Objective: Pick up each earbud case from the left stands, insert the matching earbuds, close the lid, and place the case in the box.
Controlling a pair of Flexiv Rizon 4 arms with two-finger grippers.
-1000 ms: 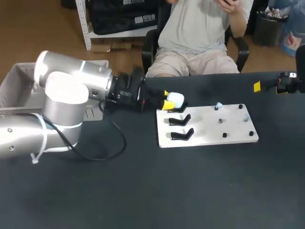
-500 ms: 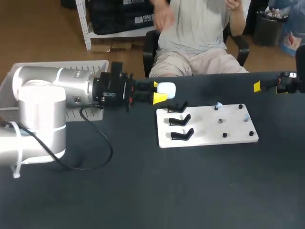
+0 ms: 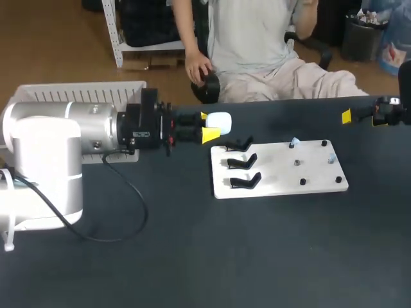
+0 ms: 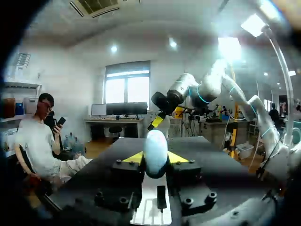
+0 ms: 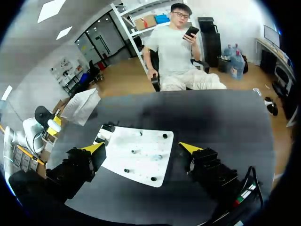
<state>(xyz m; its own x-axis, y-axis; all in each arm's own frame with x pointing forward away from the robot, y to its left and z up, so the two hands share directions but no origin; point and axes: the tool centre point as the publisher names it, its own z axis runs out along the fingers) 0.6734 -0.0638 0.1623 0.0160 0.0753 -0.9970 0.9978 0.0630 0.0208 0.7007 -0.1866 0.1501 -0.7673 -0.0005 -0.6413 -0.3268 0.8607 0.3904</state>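
One wide black tabletop (image 3: 192, 256) carries everything. The bulky silver left arm (image 3: 70, 128) comes in from the side and lies level over it, a black cable (image 3: 131, 218) looping from it across the surface. Behind that arm sits a white ribbed plastic box (image 3: 77, 93); only its far wall and one corner show, and the arm hides the rest.

To the right of the middle lies a flat white rectangular board (image 3: 282, 176). Three black hooked stands (image 3: 243, 160) sit in a column along its left side.

Of the right arm (image 3: 388, 112) only a dark end shows in the head view, cut off at the tabletop's far right corner. Its own wrist view shows the right jaws spread wide, one yellow tip (image 5: 94, 147) to each side, with the board on the tabletop ahead of them and nothing between them.

The left jaws pinch a small white rounded earbud case (image 3: 218, 120) from two sides, the yellow fingertips (image 3: 210, 135) pressed against it. It hangs above the tabletop just off the board's far left corner, near the farthest stand, between box and board. In the left wrist view the case (image 4: 155, 153) stands on end between the tips; its lid seam cannot be made out.

Two tiny pale pieces (image 3: 294, 142) (image 3: 331, 157) and several small black pegs (image 3: 302, 182) dot the board's right half, too small to identify.
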